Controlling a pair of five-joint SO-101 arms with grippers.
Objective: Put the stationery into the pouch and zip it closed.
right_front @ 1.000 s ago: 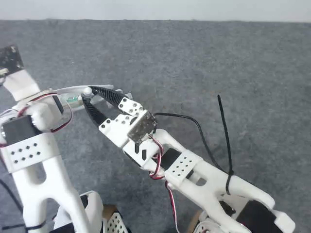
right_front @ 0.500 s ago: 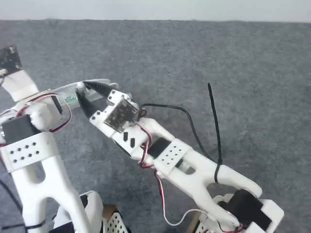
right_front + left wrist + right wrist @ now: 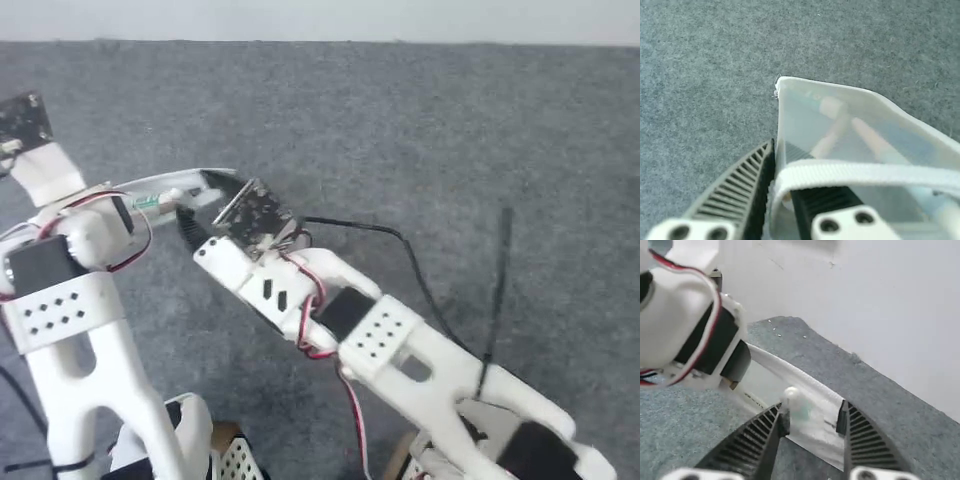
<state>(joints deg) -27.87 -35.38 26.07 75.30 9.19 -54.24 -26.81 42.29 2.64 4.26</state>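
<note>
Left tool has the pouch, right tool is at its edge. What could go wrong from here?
The left tool pinches the pouch near one end only, so a pull along the zipper might swing it or drag it loose. The right tool stands open astride the pouch's edge with the white ball, likely the zipper pull, beside one finger, not centred; closing could miss it or catch fabric instead.
</note>
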